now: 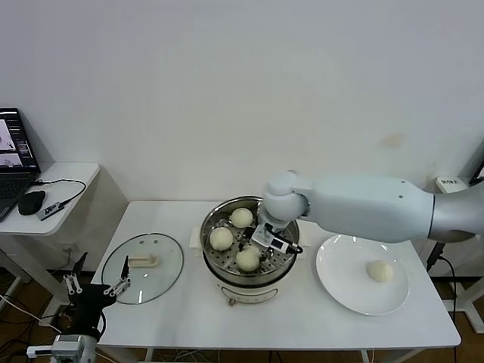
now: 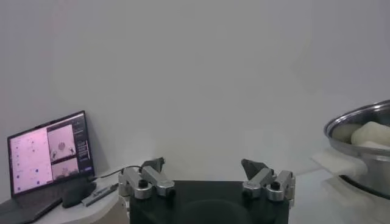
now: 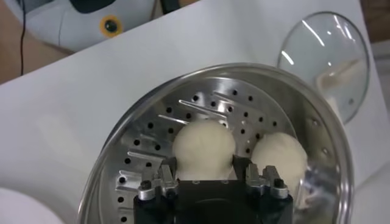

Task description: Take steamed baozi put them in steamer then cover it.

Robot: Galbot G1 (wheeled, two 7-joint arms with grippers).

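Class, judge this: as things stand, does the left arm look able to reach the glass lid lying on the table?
Probably yes: the left gripper hangs open beside the glass lid, with nothing between them; the right gripper is busy inside the steamer.

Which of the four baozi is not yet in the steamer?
The baozi on the white plate, the lone bun at the table's right. The other three sit on the steamer's perforated tray.
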